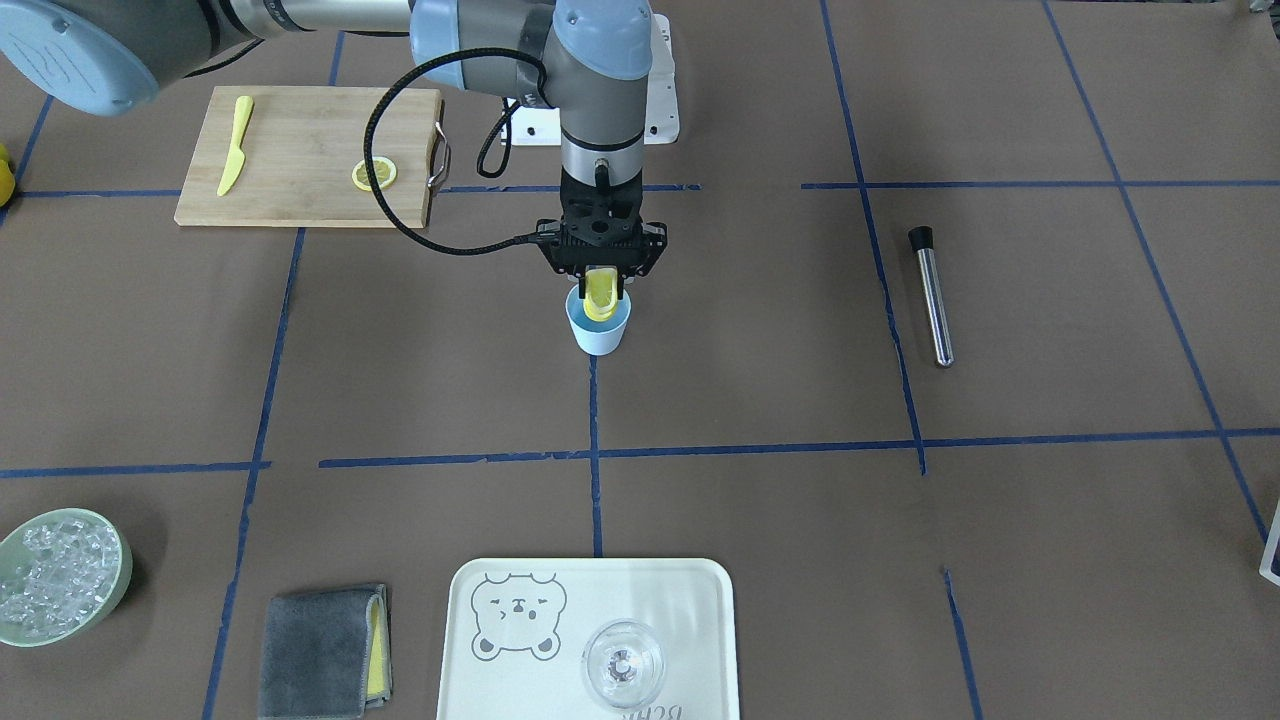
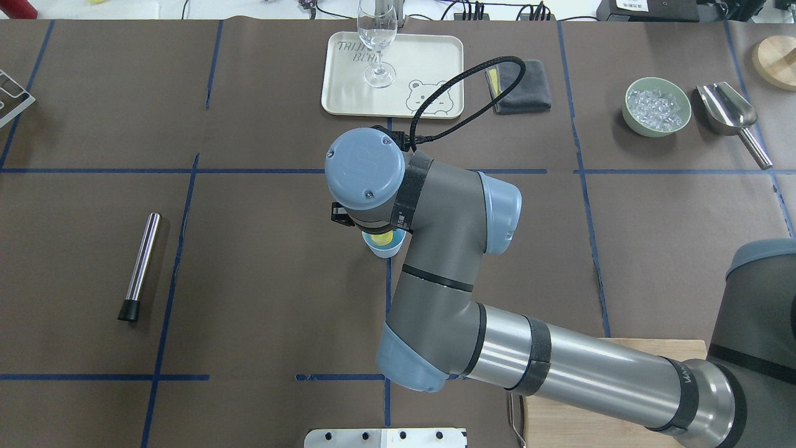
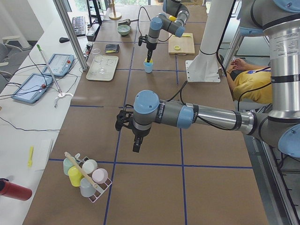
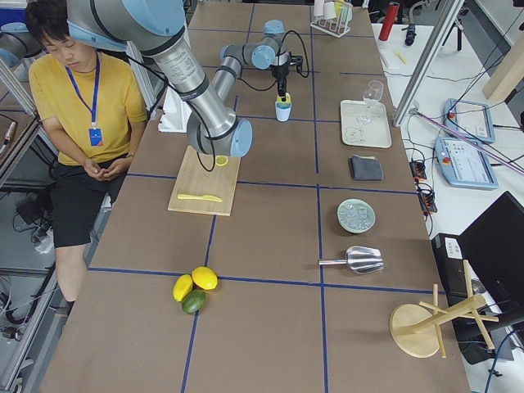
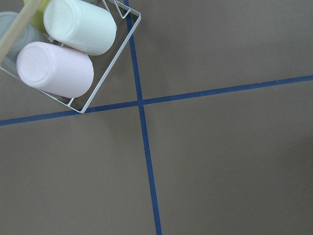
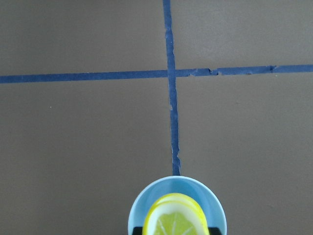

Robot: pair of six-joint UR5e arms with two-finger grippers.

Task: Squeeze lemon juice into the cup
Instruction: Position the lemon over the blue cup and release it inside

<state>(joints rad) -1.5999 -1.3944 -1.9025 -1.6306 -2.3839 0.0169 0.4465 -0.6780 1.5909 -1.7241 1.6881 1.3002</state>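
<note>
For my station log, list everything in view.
small tapered cup: one, pale blue, centre
round lemon slice: one, yellow, over cup
bamboo cutting board: one, tan, robot's right
second lemon slice: one, yellow, on board
plastic knife: one, yellow, on board
black-tipped steel rod: one, silver, robot's left
rectangular bear-print tray: one, cream, far side
clear stemmed glass: one, colourless, on tray
folded cloth: one, grey, beside tray
round bowl of ice: one, green, far side
metal scoop: one, silver, beside bowl
right gripper: one, black, opening around the round lemon slice
left gripper: one, black, robot's far left, state unclear
</note>
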